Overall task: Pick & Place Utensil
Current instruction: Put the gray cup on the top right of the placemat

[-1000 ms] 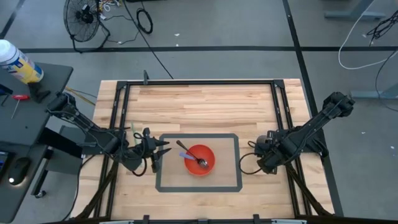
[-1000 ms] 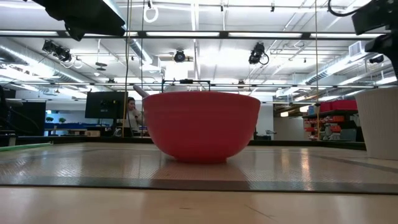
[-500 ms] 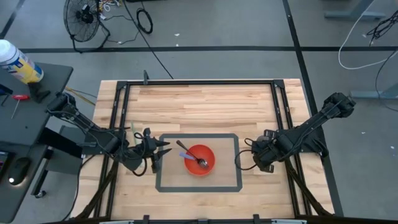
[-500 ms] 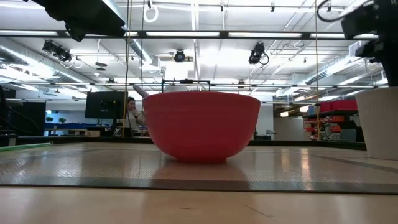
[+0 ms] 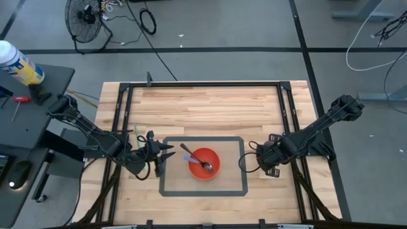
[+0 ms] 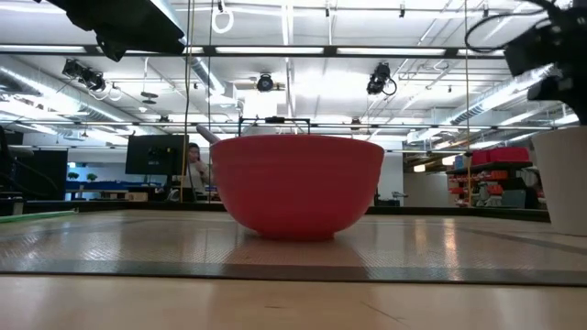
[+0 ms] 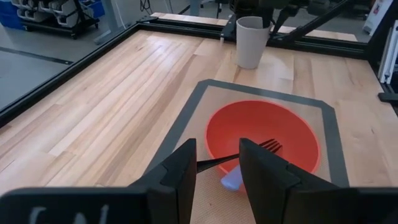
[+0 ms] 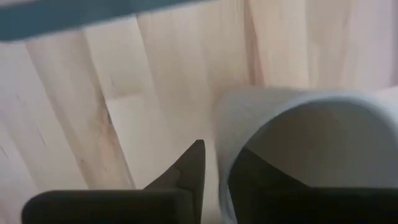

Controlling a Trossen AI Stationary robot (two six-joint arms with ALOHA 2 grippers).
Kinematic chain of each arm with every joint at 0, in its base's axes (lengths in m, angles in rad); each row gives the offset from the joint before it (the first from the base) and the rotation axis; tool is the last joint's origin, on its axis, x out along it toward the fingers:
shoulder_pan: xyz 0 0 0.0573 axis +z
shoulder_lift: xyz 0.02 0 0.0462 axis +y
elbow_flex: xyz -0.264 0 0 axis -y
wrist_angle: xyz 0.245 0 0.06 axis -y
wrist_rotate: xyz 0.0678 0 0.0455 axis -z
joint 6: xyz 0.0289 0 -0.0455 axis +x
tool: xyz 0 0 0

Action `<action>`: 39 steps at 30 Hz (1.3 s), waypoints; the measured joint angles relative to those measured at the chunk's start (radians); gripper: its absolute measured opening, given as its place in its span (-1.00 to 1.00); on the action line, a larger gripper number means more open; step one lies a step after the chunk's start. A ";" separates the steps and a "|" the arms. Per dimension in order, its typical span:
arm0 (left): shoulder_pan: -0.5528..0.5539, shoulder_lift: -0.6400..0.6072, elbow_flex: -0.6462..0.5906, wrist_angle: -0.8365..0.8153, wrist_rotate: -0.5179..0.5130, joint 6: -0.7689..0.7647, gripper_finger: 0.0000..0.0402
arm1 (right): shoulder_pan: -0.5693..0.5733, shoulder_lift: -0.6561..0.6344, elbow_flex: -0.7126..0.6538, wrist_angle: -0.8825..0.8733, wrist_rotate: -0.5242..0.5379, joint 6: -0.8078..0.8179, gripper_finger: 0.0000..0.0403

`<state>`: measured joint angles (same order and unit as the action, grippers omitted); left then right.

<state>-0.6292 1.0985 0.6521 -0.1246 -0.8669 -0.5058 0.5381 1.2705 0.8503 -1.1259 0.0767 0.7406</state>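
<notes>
A red bowl point(image 5: 211, 172) point(image 6: 298, 183) stands on a grey-edged mat point(image 5: 244, 166). In it lie a dark-handled fork point(image 7: 271, 146) and a blue utensil point(image 7: 232, 180). My left gripper point(image 7: 217, 171) point(image 5: 170, 155) hovers open just left of the bowl, and the fork's tines show beyond its fingers. A white cup point(image 7: 250, 43) point(image 6: 561, 179) stands upright on the wood right of the mat. My right gripper point(image 8: 217, 163) point(image 5: 266, 159) hangs over the cup and is closing on its wall. My right gripper is closing on the white cup at its rim point(image 8: 222, 134). One finger point(image 8: 261, 177) is inside the cup and the other point(image 8: 191, 169) outside. The fingers come from above, pointing down. The cup stands upright with its base on the table.
Black frame rails point(image 5: 121, 121) run along the table's edges. Bare wood point(image 5: 203, 108) fills the far half. In the low view a person point(image 6: 194, 165) shows in the room behind the table.
My right gripper has moved a little toward the table's left edge and down over the white cup. The bowl, the utensils and my left arm have kept still.
</notes>
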 joint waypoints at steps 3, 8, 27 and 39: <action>0.000 0.000 0.000 0.000 0.000 -0.007 -0.37 | 0.000 -0.001 0.007 0.004 0.028 -0.001 -0.70; 0.000 0.000 0.000 0.000 0.000 -0.006 -0.37 | 0.000 -0.001 -0.020 -0.001 -0.008 0.008 -0.75; 0.000 0.000 0.000 0.011 -0.028 -0.007 -0.37 | -0.096 0.041 0.202 -0.053 0.019 -0.173 -0.98; 0.000 0.000 0.000 0.017 -0.027 -0.006 -0.37 | -0.269 0.342 0.450 -0.109 0.027 -0.515 -0.98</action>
<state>-0.6293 1.0985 0.6525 -0.1073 -0.8941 -0.5121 0.2688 1.6121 1.3004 -1.2350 0.1041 0.2252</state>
